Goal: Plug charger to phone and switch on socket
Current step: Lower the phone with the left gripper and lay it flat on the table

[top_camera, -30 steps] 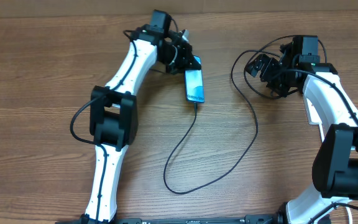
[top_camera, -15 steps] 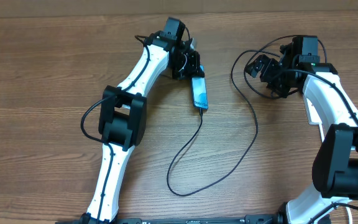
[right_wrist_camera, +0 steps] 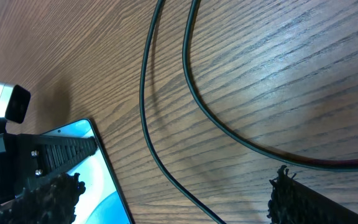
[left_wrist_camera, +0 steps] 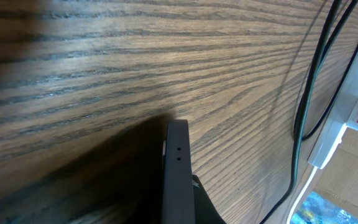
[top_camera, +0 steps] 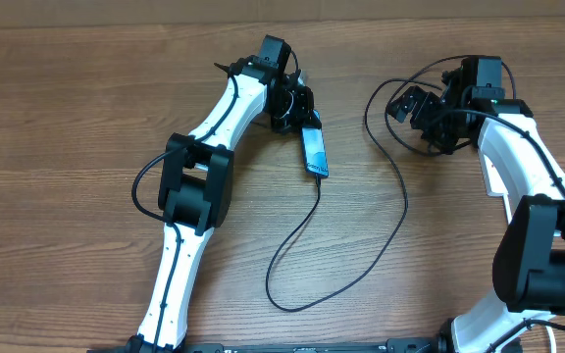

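Observation:
The phone lies tilted on the table with its light-blue screen up. It also shows in the right wrist view and edge-on in the left wrist view. My left gripper is shut on the phone's upper end. The black charger cable runs from the phone's lower end in a long loop to my right gripper. That gripper is open, with the cable lying on the table between its fingers. The white socket shows beside the right arm in the overhead view and at the right edge of the left wrist view.
The wooden table has its far edge along the top of the overhead view. Cable loops bunch around the right gripper. A blue patch sits at the lower right of the left wrist view.
My left gripper moved the phone slightly right and down, turning its lower end to the right; the cable loop shifted with it. The right arm has not moved.

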